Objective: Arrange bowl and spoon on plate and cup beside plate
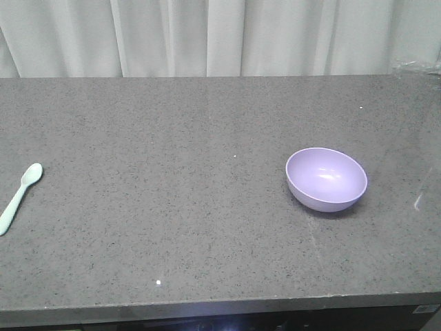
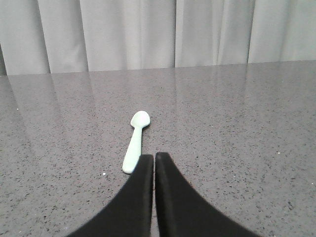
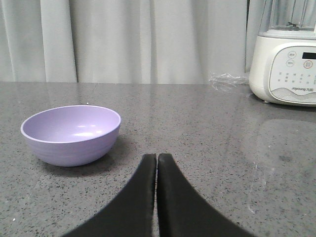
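Worktop: grey speckled stone worktop (image 1: pixel 172 227), with a pale pleated curtain (image 1: pixel 207 34) behind it.
Spoon: small pale mint-green plastic spoon (image 1: pixel 19 196) lying flat near the left edge, scoop end toward the curtain.
Bowl: round lavender-purple plastic bowl (image 1: pixel 326 178) upright on the right side, well apart from the spoon.
Left hand: black left hand (image 2: pixel 154 159), fingers pressed together on nothing; the spoon's handle end lies just left of the tips.
Right hand: black right hand (image 3: pixel 157 158), fingers closed on nothing; the bowl sits ahead to its left.
Appliance: white blender base (image 3: pixel 286 64) at the far right.
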Controlling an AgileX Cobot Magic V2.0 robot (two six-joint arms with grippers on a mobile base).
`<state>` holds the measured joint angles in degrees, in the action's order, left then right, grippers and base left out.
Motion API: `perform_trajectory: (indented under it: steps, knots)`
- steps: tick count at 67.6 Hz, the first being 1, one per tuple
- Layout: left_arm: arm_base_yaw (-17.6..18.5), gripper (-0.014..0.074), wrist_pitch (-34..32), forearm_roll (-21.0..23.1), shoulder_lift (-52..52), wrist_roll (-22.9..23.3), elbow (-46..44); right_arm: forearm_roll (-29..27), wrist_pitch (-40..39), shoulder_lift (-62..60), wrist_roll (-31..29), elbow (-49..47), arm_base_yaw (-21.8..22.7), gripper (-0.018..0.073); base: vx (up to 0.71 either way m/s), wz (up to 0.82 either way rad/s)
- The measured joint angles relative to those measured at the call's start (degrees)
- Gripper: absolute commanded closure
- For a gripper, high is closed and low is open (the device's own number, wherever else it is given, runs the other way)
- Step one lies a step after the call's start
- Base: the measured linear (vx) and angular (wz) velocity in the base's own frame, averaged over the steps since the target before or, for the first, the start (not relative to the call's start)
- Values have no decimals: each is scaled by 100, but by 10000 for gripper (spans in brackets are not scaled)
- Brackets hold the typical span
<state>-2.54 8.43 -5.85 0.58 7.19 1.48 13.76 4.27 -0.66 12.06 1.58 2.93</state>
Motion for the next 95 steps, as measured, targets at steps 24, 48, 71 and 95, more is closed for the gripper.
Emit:
perform_trajectory:
  steps: [24,48,71,95]
  knots:
    - [0,603,0,0,0,0,0,0,0,0,0,0,0,562,0,0]
    - [0,603,0,0,0,0,0,0,0,0,0,0,0,562,0,0]
    - [0,603,0,0,0,0,0,0,0,0,0,0,0,562,0,0]
    - [0,603,0,0,0,0,0,0,0,0,0,0,0,562,0,0]
